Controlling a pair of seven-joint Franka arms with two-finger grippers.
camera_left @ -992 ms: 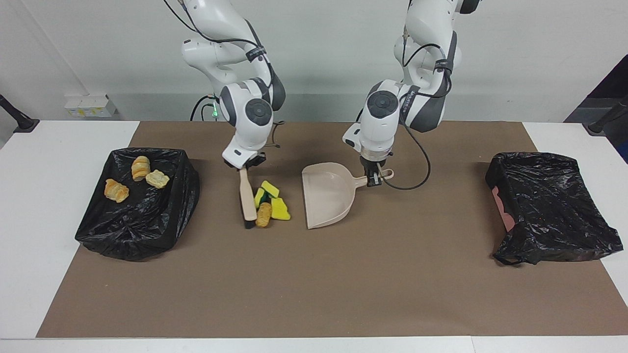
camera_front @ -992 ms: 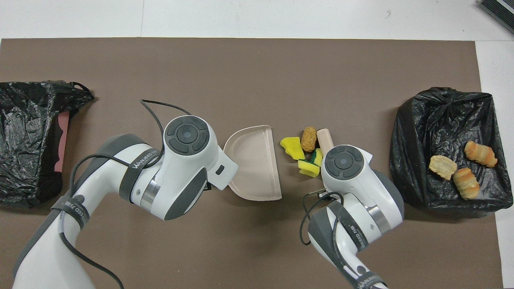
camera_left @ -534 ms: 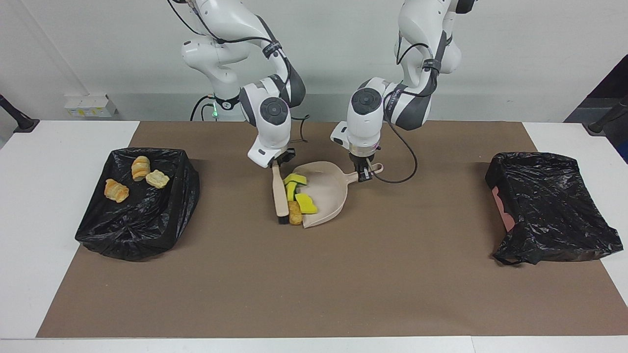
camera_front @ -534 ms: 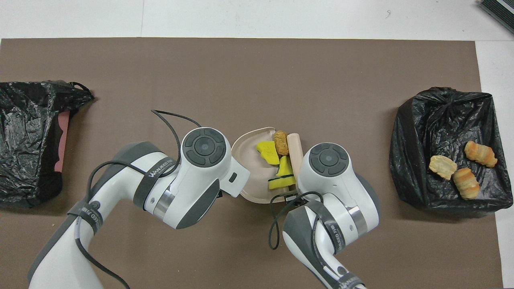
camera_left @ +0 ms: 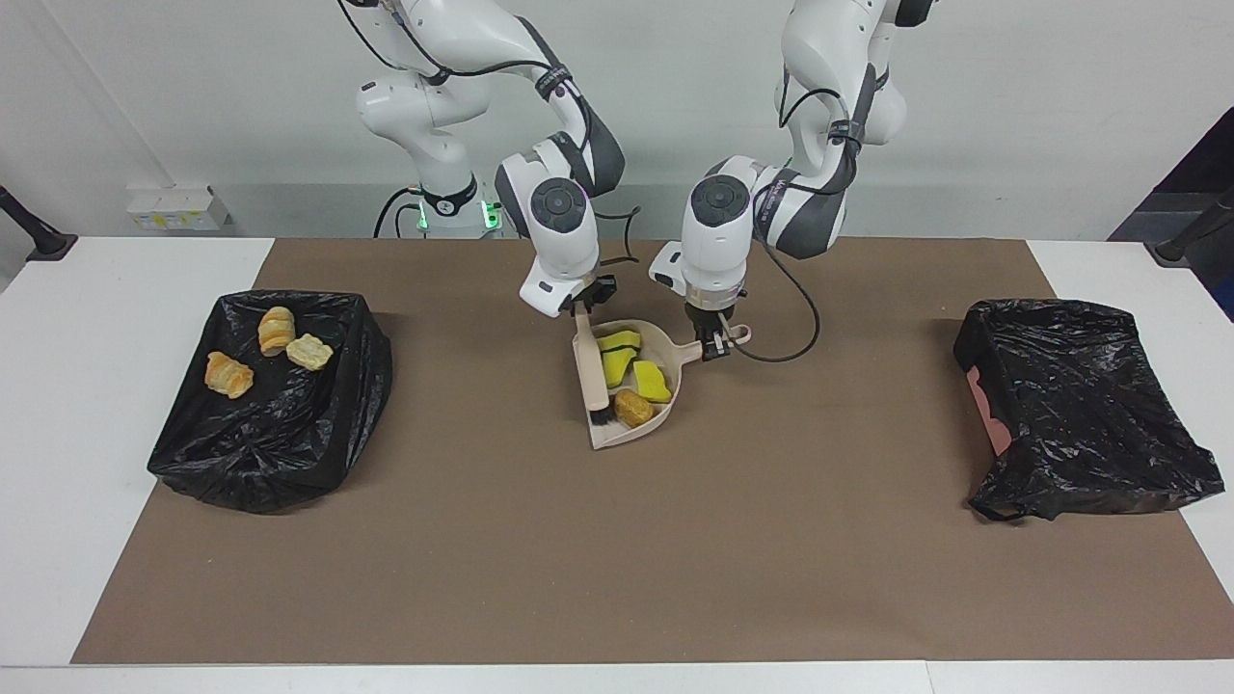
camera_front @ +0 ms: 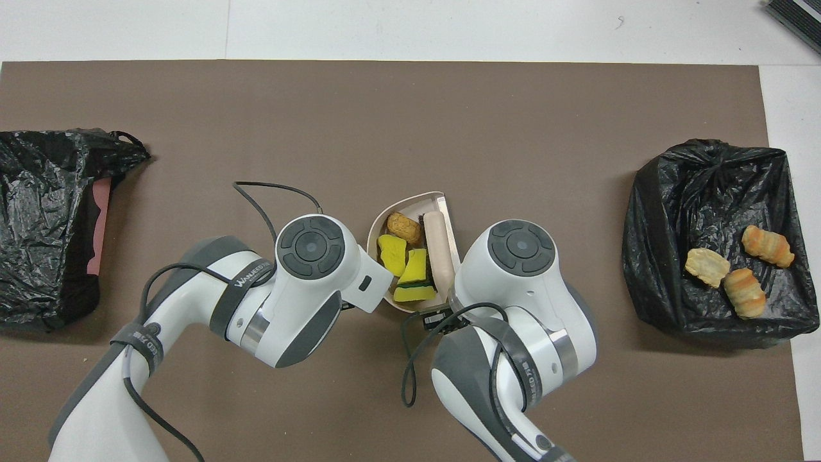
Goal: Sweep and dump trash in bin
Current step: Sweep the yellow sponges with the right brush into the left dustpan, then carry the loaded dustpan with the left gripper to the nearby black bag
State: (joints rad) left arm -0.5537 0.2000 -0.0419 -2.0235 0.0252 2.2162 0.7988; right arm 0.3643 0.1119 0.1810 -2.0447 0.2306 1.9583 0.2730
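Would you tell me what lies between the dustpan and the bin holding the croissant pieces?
Nothing: between dustpan and bin, the facing view shows only bare brown mat.

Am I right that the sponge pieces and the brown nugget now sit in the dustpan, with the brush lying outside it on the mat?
Not quite. The brush lies inside the dustpan too, beside the sponge pieces and brown nugget, as the facing view shows.

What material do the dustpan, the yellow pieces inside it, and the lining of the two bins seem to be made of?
Dustpan: probably hard plastic, beige, smooth and matte, with a thin moulded rim.
Yellow pieces: likely sponge foam; bright, dull surface, cut in wedges, one with a green backing.
Bin lining: thin black plastic film, glossy and creased, with wrinkles that catch the light.
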